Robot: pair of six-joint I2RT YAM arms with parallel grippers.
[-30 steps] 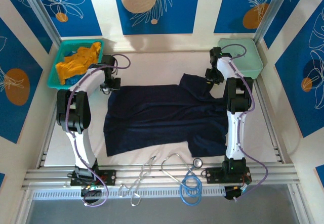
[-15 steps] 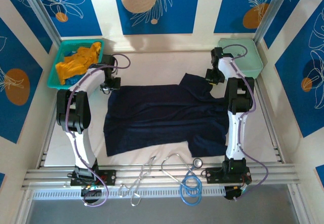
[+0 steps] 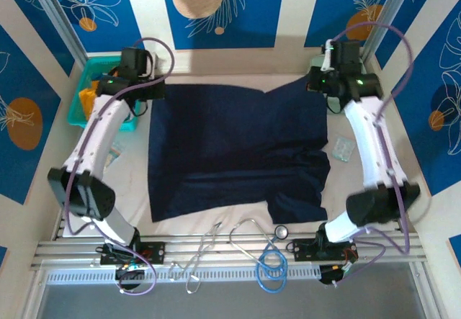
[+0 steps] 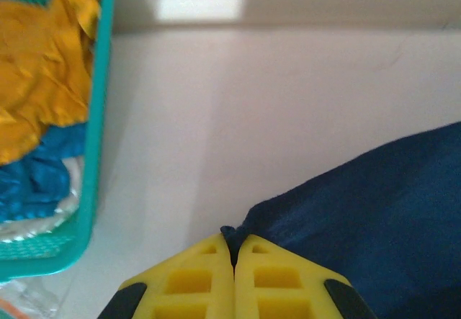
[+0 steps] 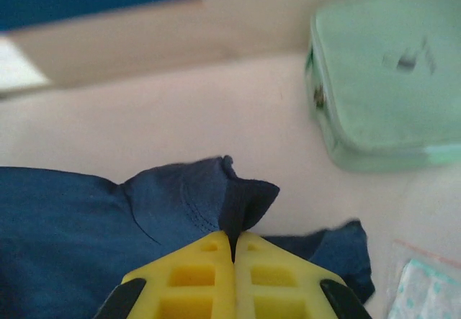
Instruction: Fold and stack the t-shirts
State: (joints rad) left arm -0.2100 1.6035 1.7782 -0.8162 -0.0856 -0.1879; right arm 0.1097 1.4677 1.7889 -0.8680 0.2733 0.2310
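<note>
The large plain dark navy cloth t-shirt (image 3: 230,142) lies spread over the white table (image 3: 205,218), its far corners clamped by the shut left gripper (image 4: 232,243) and right gripper (image 5: 234,236), a mustard-orange shirt (image 4: 36,67) and a bright blue shirt (image 4: 32,178) bundled in the teal plastic basket (image 4: 99,117) far left

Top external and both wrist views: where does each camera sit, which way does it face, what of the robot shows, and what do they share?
Top external: above, behind the bases, looking down; left arm, right arm, navy t-shirt.
Left wrist: on that wrist, looking past its fingers, shut on the shirt's edge; teal basket left.
Right wrist: same, fingers shut on cloth; mint-green case right.
Shared: the shirt.
</note>
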